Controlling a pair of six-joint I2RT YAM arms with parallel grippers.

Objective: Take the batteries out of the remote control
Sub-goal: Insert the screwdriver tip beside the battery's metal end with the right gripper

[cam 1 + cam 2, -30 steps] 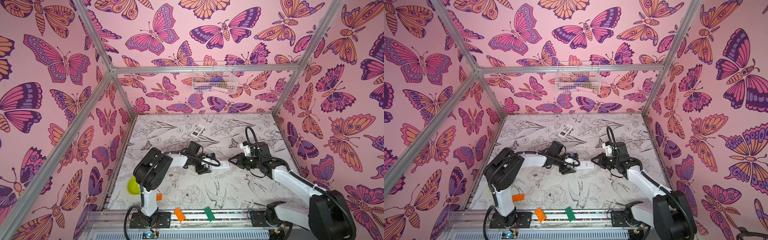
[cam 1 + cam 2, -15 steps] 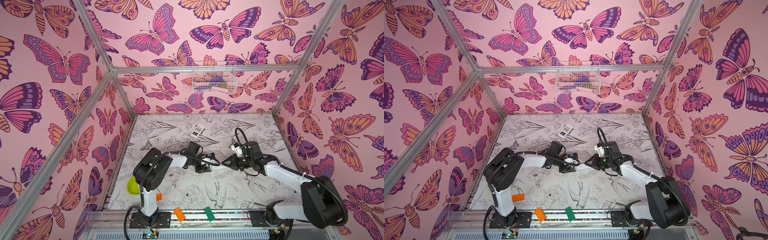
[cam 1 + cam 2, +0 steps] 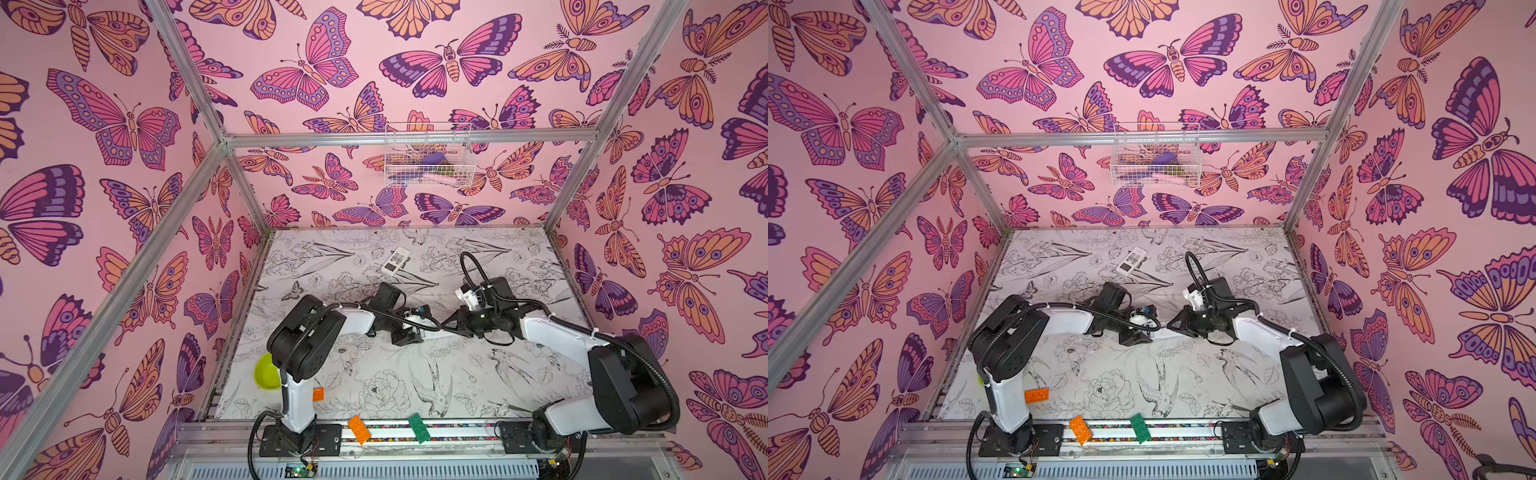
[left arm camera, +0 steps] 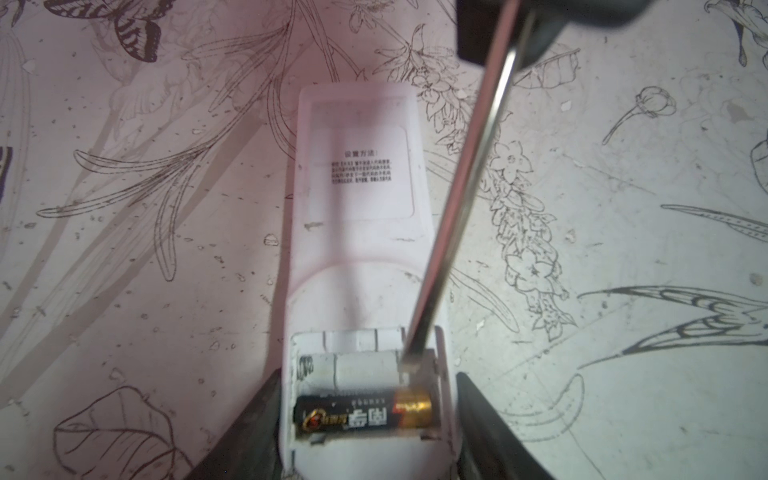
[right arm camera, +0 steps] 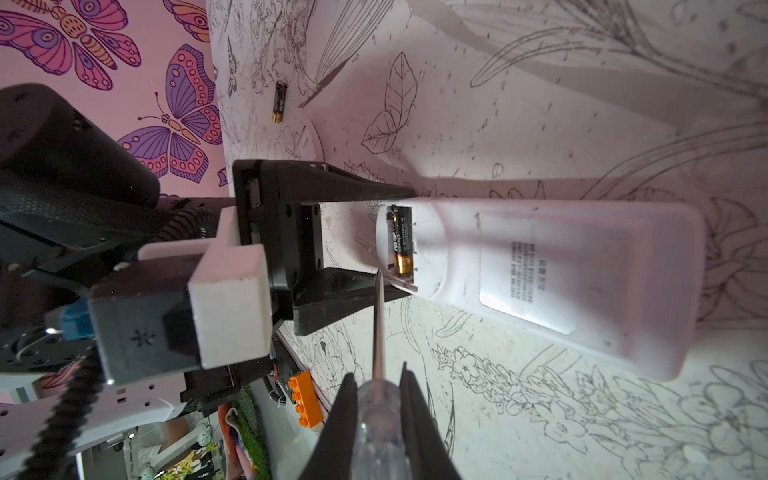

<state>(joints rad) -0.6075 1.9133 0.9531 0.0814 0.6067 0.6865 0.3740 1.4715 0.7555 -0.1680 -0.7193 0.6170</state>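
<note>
White plastic remote lies face down mid-table, cover off, both slots open to view. Notes run left to right.

Close to the table edge under the butterfly wall, beyond the left arm: one loose battery, already out. Front left edge: one lime-yellow bowl. My left gripper is closed across the remote's battery end, one finger on each long side, pinning it. In the compartment, one slot is bare and one battery sits in the other. One screwdriver has its tip down in the bare slot, just beside that battery's gold end. My right gripper is clamped tight on its clear handle.

Progress, my reading: half done on this remote, one battery left to lever out.

Count: batteries seen, two. Remotes, one certain, plus one small white labelled piece near the back edge, too small to identify. Along the front edge: one orange brick, a second orange brick, one green brick.
</note>
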